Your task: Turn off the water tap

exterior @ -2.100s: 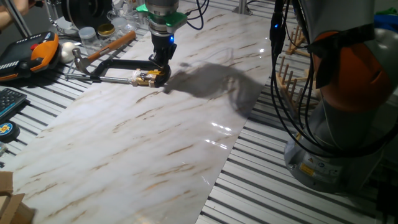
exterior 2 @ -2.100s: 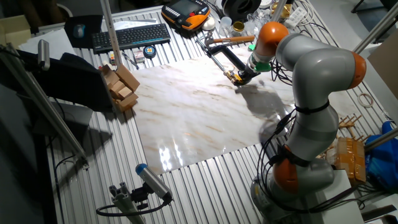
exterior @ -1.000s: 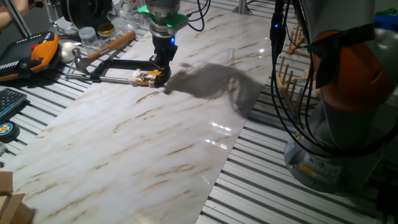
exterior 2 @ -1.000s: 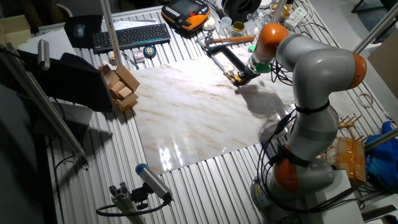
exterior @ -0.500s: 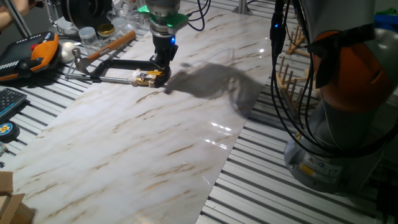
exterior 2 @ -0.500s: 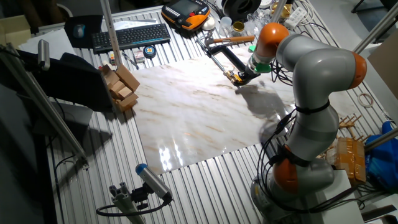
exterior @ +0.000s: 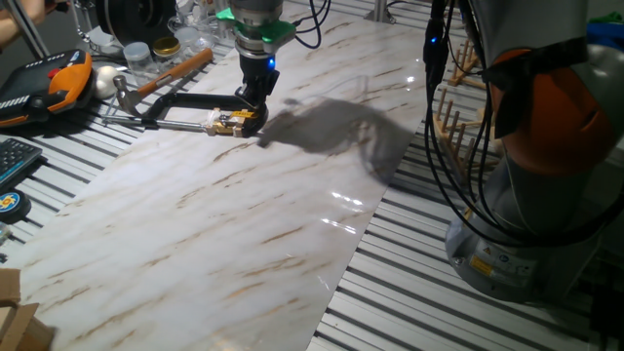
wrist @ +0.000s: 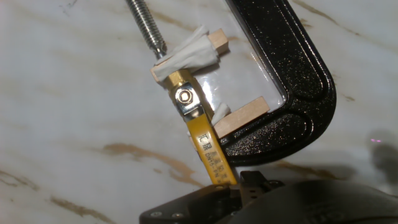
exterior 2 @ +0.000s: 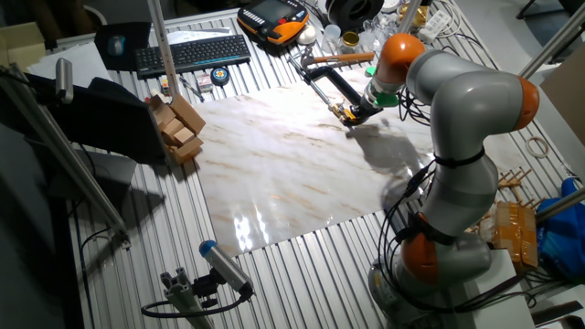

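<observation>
The water tap [wrist: 185, 97] is a small brass valve with a yellow lever [wrist: 209, 149]. It is held with wooden shims and white tape in the jaw of a black C-clamp [wrist: 300, 74] that lies on the marble board. It also shows in one fixed view [exterior: 230, 122] and the other fixed view [exterior 2: 345, 113]. My gripper [exterior: 253, 104] hangs straight down over the clamp's bend, next to the tap. In the hand view my gripper [wrist: 244, 184] looks shut, and its tip meets the free end of the lever.
A wooden-handled hammer [exterior: 172, 70] lies behind the clamp. An orange teach pendant [exterior: 60, 82] and jars [exterior: 148, 54] stand at the back left. A keyboard [exterior 2: 192, 52] and wooden blocks [exterior 2: 179, 130] lie off the board. A wooden peg rack [exterior: 454, 119] stands at the right.
</observation>
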Motion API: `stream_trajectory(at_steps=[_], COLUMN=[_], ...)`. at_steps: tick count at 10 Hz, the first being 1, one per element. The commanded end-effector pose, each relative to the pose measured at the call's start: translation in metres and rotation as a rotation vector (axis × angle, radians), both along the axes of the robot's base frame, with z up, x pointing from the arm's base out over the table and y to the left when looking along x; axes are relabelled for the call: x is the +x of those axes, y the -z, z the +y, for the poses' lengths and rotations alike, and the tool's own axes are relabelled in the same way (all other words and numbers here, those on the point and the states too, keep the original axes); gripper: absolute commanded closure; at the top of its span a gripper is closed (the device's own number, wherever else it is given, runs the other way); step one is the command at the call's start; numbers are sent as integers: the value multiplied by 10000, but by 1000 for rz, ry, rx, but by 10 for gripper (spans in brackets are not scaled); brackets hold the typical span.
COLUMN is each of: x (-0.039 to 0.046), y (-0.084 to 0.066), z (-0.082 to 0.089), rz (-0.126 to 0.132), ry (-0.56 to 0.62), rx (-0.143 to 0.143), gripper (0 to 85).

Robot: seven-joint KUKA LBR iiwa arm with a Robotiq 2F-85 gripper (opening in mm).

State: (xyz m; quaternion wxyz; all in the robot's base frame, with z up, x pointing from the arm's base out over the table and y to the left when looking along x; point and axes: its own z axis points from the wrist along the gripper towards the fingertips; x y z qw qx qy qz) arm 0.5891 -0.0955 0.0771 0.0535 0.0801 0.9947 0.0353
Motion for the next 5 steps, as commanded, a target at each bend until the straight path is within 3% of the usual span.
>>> stream_trajectory(at_steps=[1, 5], x=[-3, -12], y=[-1, -2], z=[2, 18], rz=[0, 1], ry=[0, 5], rx=[1, 6], gripper=[850, 850])
